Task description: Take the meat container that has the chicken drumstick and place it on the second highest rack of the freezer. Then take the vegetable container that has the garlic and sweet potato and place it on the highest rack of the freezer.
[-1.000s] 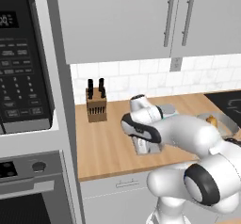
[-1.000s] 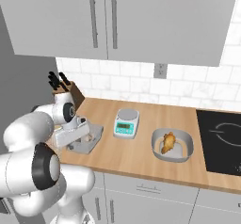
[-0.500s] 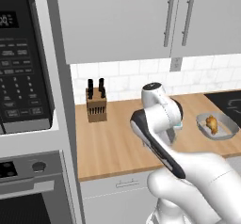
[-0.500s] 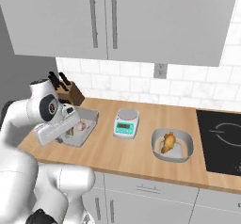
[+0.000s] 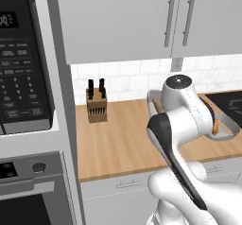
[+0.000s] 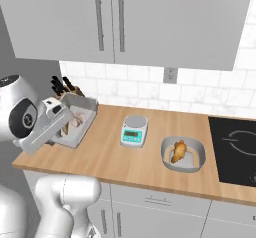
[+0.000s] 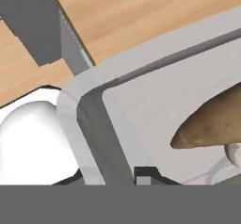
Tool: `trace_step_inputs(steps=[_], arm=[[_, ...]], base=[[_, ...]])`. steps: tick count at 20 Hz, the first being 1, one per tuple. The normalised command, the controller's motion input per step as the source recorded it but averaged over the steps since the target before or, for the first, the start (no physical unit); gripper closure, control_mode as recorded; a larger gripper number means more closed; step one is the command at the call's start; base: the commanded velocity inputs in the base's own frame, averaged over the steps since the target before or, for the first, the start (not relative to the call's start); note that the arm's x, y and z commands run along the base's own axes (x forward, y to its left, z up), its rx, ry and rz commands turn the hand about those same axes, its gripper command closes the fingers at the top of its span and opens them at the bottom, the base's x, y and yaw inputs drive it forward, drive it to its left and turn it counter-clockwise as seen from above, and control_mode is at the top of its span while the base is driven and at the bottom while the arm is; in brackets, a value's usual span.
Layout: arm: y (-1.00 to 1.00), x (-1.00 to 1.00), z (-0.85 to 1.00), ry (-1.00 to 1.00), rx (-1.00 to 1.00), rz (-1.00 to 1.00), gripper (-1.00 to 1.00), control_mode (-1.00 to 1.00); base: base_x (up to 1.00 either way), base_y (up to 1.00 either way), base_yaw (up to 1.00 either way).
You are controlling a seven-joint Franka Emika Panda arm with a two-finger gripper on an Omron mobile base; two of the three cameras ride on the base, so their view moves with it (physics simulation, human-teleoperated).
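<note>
In the right base view you see the rectangular vegetable container [image 6: 75,123] raised off the wooden counter [image 6: 115,157] at its left end, tilted, its far end up near the knife block [image 6: 62,86]. The gripper [image 6: 64,124] meets the container's near-left rim; its hold looks clenched on that rim, though the fingertips themselves are hidden, so you cannot tell for certain. In the hand view the sweet potato [image 7: 212,122] lies inside the container [image 7: 155,100] with its tapered end pointing toward the near corner (long axis roughly along the tray's length), and the garlic [image 7: 234,151] touches it at the right edge. The meat container [image 6: 183,155], an oval grey bowl, rests on the counter right of the scale [image 6: 134,130], the chicken drumstick [image 6: 178,150] inside, its long axis running near to far.
</note>
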Motion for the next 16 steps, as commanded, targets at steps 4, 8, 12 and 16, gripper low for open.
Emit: trace_step_inputs(steps=[4, 8, 12, 16], arm=[[0.21, -0.37, 1.0, 0.0, 0.01, 0.0, 1.0, -1.0], [0.33, -0.42, 0.96, 0.07, 0.06, -0.04, 1.0, -1.0], [0.25, -0.61, 0.65, 0.07, 0.12, -0.06, 1.0, -1.0], [0.0, -0.16, -0.02, 0.2, 0.2, 0.0, 1.0, -1.0]], base=[[0.0, 0.0, 0.0], [0.0, 0.0, 0.0], [0.0, 0.0, 0.0], [0.0, 0.0, 0.0]])
